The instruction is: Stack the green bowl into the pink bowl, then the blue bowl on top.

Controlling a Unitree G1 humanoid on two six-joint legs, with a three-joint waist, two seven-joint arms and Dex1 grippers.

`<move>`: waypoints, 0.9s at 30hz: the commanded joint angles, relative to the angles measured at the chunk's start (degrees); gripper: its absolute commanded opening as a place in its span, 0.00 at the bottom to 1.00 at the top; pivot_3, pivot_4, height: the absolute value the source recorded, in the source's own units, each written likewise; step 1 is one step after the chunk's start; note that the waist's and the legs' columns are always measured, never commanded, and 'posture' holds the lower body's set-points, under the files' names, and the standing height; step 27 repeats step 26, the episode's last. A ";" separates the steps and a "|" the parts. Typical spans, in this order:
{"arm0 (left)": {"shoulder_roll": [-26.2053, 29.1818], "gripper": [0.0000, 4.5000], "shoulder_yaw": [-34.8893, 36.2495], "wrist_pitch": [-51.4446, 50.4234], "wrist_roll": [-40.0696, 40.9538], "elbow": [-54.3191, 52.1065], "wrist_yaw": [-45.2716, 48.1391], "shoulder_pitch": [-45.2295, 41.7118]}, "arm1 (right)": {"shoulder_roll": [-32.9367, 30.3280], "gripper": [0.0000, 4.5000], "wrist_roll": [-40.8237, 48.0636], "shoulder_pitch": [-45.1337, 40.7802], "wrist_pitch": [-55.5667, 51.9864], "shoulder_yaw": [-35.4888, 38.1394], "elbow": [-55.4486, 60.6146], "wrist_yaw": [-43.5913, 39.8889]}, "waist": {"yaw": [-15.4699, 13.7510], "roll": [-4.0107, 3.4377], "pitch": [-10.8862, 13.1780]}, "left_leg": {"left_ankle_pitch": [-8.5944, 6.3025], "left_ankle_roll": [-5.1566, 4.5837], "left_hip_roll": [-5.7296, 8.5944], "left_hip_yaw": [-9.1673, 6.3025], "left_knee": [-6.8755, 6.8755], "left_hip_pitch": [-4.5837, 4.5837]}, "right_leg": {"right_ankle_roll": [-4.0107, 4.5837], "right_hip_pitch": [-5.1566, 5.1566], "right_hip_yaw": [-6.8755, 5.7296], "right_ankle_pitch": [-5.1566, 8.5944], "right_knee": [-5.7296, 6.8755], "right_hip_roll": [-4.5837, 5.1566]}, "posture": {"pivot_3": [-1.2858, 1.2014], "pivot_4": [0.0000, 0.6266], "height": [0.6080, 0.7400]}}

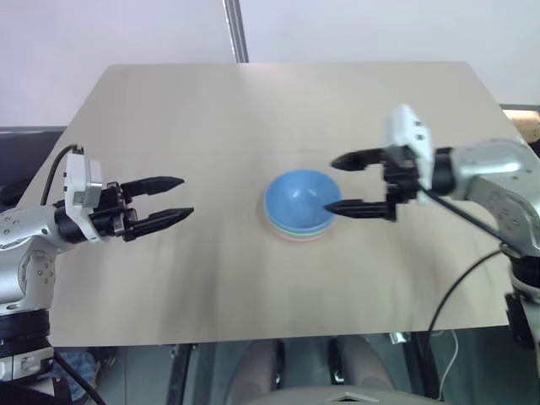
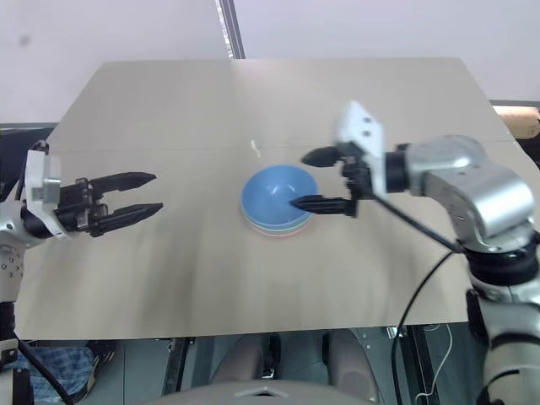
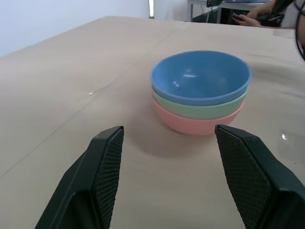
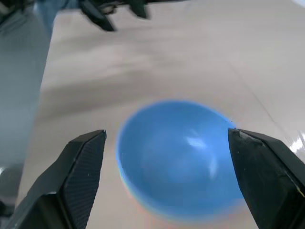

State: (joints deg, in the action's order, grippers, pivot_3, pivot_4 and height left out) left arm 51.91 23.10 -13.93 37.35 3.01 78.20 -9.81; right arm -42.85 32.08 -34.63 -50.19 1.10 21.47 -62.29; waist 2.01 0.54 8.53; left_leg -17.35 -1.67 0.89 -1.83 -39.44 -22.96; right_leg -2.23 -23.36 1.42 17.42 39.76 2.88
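right gripper [image 1: 339, 182]: spread, empty, just right of stack | left gripper [image 1: 177, 198]: spread, empty, well left | blue bowl [image 3: 201, 78] nested in green bowl [image 3: 202, 106], in pink bowl [image 3: 198, 124], mid-table [image 1: 253, 110] | step: retreat; draw right arm straight back, clear of rims

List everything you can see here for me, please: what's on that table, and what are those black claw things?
blue bowl: one, sky blue, top of the stack, mid-table
green bowl: one, mint green, nested under the blue
pink bowl: one, salmon pink, bottom of the stack, on the table
table: one, beige
pole: one, grey metal, behind the table
left gripper: black fingers open, empty, apart from the stack
right gripper: black fingers open, empty, beside the stack
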 commanded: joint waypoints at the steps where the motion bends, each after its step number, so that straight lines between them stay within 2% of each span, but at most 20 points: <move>1: 1.77 0.72 4.04 -3.82 0.65 -2.93 -3.88 2.68 | -5.94 0.98 -1.09 7.99 7.67 6.54 -0.86 -3.71 | 0.05 -0.02 0.02 | 0.00 0.00 0.00 0.02 0.00 0.00 | 0.00 -0.01 0.03 0.00 0.02 0.00 | 0.52 0.24 1.00; 2: 2.02 0.72 4.59 -4.84 0.77 -3.63 -4.56 3.68 | -7.29 0.98 -0.68 9.91 8.43 7.47 -0.74 -4.36 | 0.26 -0.02 0.02 | -0.01 -0.01 0.00 0.02 0.01 0.01 | 0.00 -0.01 0.03 0.00 0.04 0.00 | 0.52 0.24 1.00; 6: 3.28 0.72 8.74 -9.83 1.48 -7.70 -7.32 9.80 | -9.90 0.98 1.98 19.59 13.54 20.27 -5.52 -7.90 | 0.23 -0.02 0.04 | -0.11 -0.20 -0.12 0.07 0.02 0.09 | 0.00 0.01 0.10 0.00 0.10 -0.10 | 0.52 0.24 1.00; 9: 3.00 0.72 13.36 -10.83 2.55 -10.40 -7.82 13.68 | -12.24 0.98 1.69 24.27 17.00 26.71 -10.74 -10.83 | 0.09 -0.01 0.04 | -0.13 -0.22 -0.11 0.07 0.02 0.14 | 0.00 0.06 0.10 0.00 0.09 -0.08 | 0.52 0.24 1.00; 17: -0.79 0.72 24.84 -13.00 4.24 -16.93 -8.92 26.66 | -16.51 0.98 1.96 30.67 22.44 31.52 -20.38 -18.34 | 0.00 -0.02 0.04 | -0.14 -0.24 -0.13 0.06 0.07 0.38 | 0.00 0.28 0.08 0.00 0.05 -0.02 | 0.52 0.24 1.00; 22: -2.39 0.72 27.71 -12.62 4.40 -19.70 -7.91 32.31 | -17.30 0.98 0.74 33.33 26.06 31.16 -22.50 -21.25 | -0.41 -0.03 0.05 | -0.15 -0.25 -0.12 0.05 0.07 0.45 | 0.01 0.37 0.05 0.00 0.04 0.04 | 0.52 0.24 1.00; 27: -2.61 0.72 28.59 -11.27 4.49 -19.84 -7.53 32.92 | -17.05 0.98 1.52 33.38 26.68 30.58 -22.30 -21.66 | -0.69 -0.05 0.07 | -0.17 -0.26 -0.12 0.05 0.20 0.96 | 0.04 0.88 0.04 0.02 -0.06 0.06 | 0.52 0.24 1.00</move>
